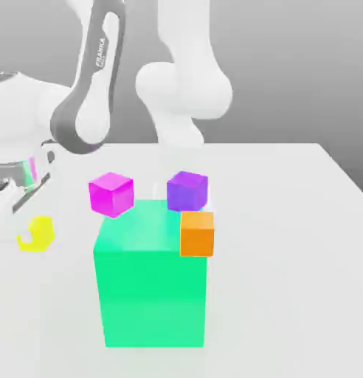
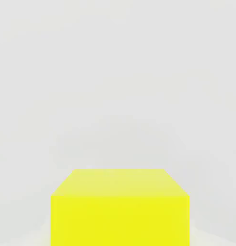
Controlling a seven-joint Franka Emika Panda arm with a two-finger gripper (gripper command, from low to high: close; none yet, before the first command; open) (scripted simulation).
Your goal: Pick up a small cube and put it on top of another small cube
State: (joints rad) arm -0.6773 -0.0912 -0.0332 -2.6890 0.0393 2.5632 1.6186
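Our end effector point(image 1: 15, 193) is clamped on the yellow cube point(image 2: 120, 209); w/ a thin grip it could slip en route to the magenta cube point(image 1: 111, 193).

One small cube point(image 1: 198, 233) sits on the big block's front right corner, two on its back corners.

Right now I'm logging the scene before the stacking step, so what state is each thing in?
yellow cube: close under the hand camera; in the exterior view, left of the green block.
gripper: shut, per its reading.
magenta cube: on the back left corner of the green block, untouched.
purple cube: on the back right corner of the block, untouched.
orange cube: overlaps the block's upper right corner, untouched.
green block: upright on the table.
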